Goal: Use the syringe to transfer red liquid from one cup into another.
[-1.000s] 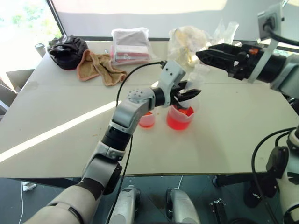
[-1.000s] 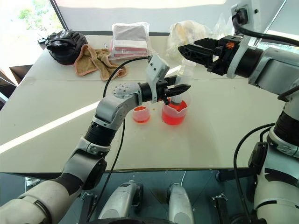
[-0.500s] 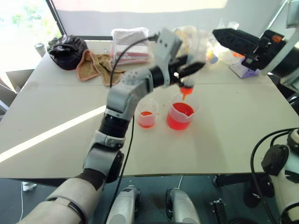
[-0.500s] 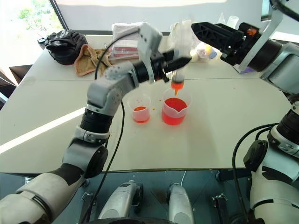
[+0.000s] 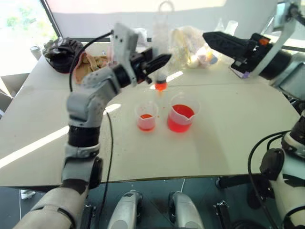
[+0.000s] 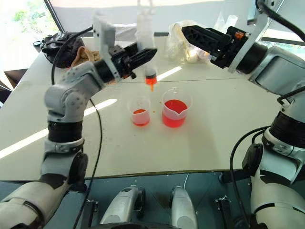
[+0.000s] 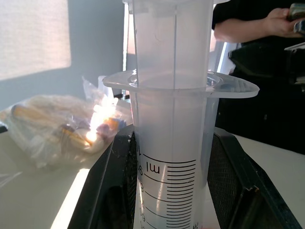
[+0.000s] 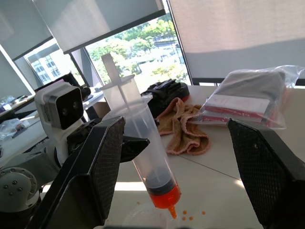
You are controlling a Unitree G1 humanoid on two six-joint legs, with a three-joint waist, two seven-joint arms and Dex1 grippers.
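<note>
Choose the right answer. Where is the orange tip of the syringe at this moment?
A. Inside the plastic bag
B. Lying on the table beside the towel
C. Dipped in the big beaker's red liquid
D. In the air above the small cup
D: the syringe, held upright by the left tool, hangs with its orange tip over the small cup, clear of the big beaker.

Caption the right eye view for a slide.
Left gripper holds the syringe upright above the smaller cup; right gripper open.
</note>
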